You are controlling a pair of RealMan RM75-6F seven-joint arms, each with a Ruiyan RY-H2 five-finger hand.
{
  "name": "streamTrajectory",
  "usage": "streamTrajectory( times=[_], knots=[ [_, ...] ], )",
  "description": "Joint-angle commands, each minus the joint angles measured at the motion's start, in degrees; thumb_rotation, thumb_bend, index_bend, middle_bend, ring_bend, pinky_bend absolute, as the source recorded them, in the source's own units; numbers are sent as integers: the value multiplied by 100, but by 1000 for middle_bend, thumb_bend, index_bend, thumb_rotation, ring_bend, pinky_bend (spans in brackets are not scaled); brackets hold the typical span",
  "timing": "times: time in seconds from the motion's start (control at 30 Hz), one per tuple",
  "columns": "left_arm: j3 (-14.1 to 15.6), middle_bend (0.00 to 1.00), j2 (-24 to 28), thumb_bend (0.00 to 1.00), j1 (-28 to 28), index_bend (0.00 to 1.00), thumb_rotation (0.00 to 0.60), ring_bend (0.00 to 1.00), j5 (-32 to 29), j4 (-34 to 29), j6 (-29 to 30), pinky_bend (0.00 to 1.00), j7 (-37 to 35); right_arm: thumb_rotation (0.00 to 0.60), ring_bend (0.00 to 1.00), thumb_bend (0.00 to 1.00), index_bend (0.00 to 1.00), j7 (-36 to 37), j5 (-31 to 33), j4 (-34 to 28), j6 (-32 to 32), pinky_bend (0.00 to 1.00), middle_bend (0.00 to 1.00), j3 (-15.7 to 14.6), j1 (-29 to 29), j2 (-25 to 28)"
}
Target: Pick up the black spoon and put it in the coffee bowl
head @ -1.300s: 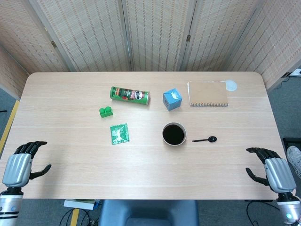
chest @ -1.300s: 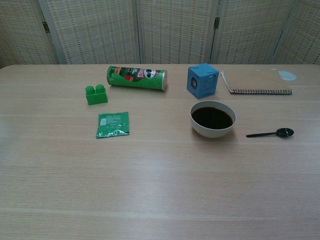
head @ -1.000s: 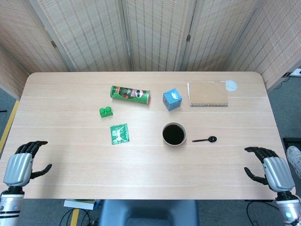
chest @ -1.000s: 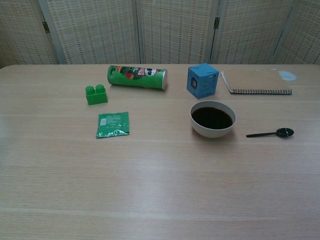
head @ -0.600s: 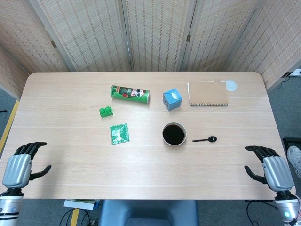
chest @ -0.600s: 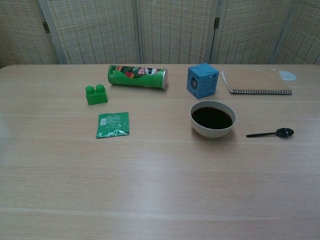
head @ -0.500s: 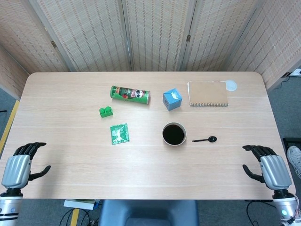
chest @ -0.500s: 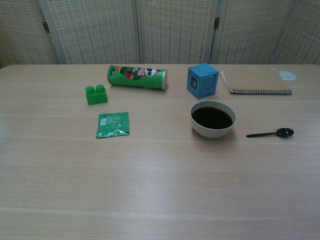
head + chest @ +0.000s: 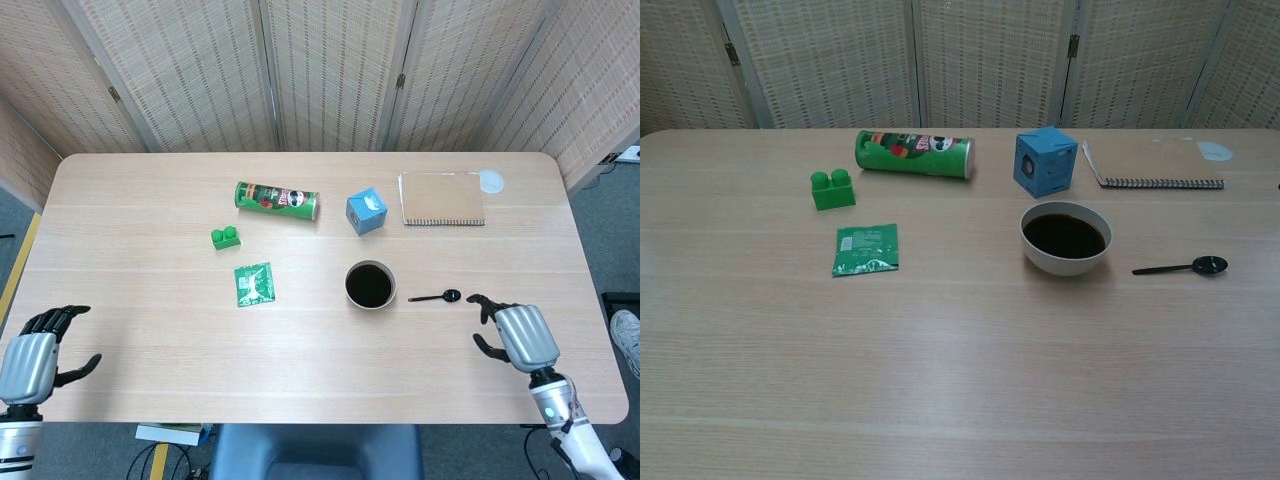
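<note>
right hand (image 9: 522, 337), fingers apart and seemingly empty, has moved in near the black spoon (image 9: 435, 297); the reach has begun.

Bare surface lies between the right hand (image 9: 520, 337) and the black spoon (image 9: 434, 297) at its 10 o'clock. The coffee bowl (image 9: 370, 285) stands just beside the handle tip at the spoon's 9 o'clock; the notebook (image 9: 441, 199) lies well apart at 12.

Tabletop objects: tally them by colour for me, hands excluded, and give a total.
Green: 3 - chips can, toy brick, sachet
Blue: 1 - box
Brown: 1 - notebook
Black: 1 - black spoon
White: 2 - coffee bowl, small disc
Total: 8
</note>
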Motion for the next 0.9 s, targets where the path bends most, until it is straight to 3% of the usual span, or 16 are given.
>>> streamTrajectory(
  times=[0.03, 0.23, 0.9],
  knots=[
    [7, 303, -1, 231, 22, 268, 600, 248, -20, 20, 7, 269, -16, 600, 868, 255, 310, -185, 141, 274, -386, 950, 725, 66, 297, -256],
    [15, 303, -2, 231, 57, 268, 600, 248, -46, 50, 13, 269, -25, 600, 997, 290, 362, -348, 429, 792, -928, 1000, 846, 144, 673, -649],
    [1, 303, -12, 231, 118, 279, 600, 248, 36, 48, 119, 269, -49, 600, 1000, 308, 416, -480, 1187, 2265, -2170, 1000, 859, 350, 1675, -1782]
  ],
)
